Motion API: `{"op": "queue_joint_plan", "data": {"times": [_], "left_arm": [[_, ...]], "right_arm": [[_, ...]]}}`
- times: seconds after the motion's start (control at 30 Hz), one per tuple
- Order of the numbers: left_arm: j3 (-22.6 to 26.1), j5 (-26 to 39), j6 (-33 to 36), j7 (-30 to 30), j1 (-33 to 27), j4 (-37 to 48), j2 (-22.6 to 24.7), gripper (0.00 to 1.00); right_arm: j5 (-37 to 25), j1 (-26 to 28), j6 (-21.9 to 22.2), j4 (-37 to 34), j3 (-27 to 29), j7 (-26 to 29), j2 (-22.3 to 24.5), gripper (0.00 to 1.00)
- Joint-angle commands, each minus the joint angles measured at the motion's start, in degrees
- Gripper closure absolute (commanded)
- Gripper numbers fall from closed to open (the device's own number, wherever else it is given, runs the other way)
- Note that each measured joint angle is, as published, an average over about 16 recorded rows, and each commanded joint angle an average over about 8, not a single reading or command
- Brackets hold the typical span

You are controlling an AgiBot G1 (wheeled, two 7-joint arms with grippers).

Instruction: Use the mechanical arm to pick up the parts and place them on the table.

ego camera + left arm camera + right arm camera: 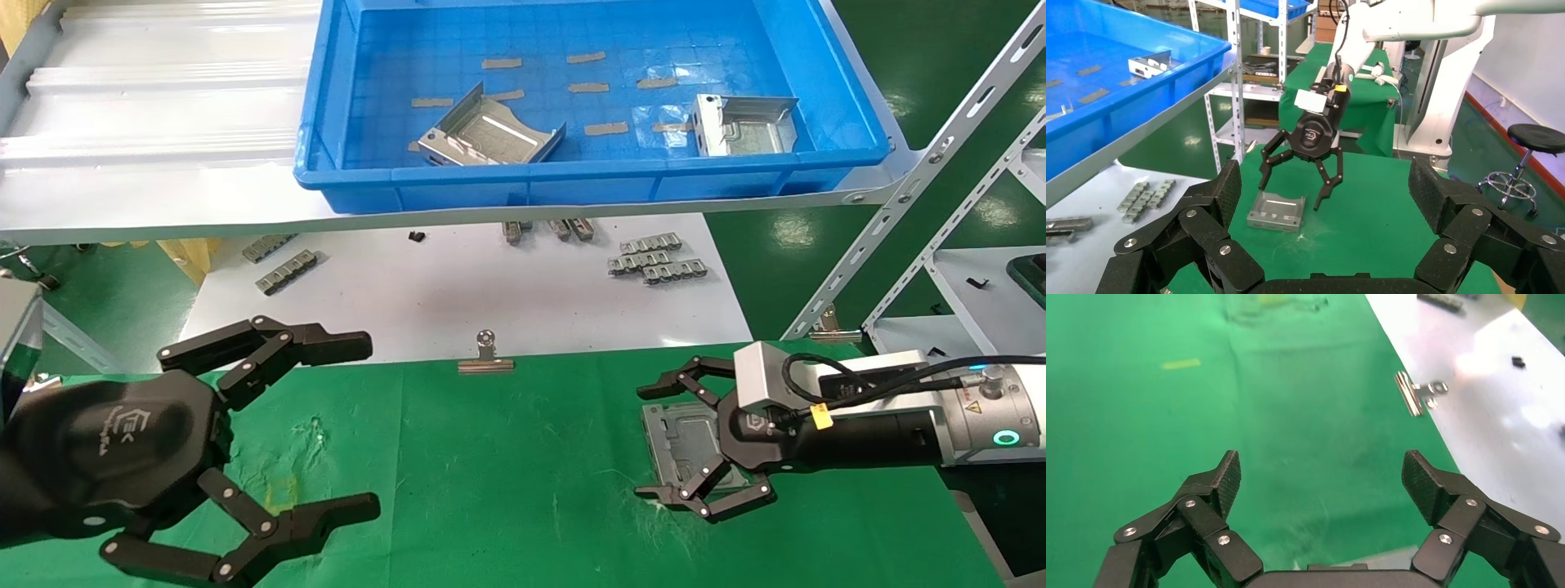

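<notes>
One silver part [682, 441] lies flat on the green table [507, 474], flanges up. My right gripper [647, 443] hovers just over it, open, its fingers spread wider than the part and holding nothing. The left wrist view shows the same part [1277, 212] below the right gripper [1291, 196]. In the right wrist view only a grey edge of the part [1376, 558] shows beneath the open right gripper [1321, 478]. Two more parts [490, 135] [748, 122] rest in the blue bin [572, 184]. My left gripper [368, 426] stays open and empty at the near left.
Beyond the green cloth is a white sheet [458, 286] with ribbed clip strips [654, 261]. A binder clip [486, 359] pins the cloth's far edge. The bin sits on a raised shelf. Slotted metal shelving [923, 180] stands at the right.
</notes>
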Motion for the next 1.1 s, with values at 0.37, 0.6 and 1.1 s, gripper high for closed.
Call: {"op": "queue_joint_plan", "data": {"times": [0.37, 0.6, 1.1], "left_arm": [[0.00, 0.00, 0.00, 0.00, 0.00, 0.00, 0.00, 0.00], [0.00, 0.00, 0.00, 0.00, 0.00, 0.00, 0.00, 0.00], [0.00, 0.00, 0.00, 0.00, 0.00, 0.00, 0.00, 0.00]], "right_arm": [[1.52, -7.82, 1.23, 13.41, 11.99, 9.30, 3.90, 0.00], [2.41, -12.36, 1.95, 21.19, 18.95, 14.70, 6.16, 0.00], [4.31, -22.13, 3.49, 37.94, 33.92, 26.32, 11.04, 0.00]]}}
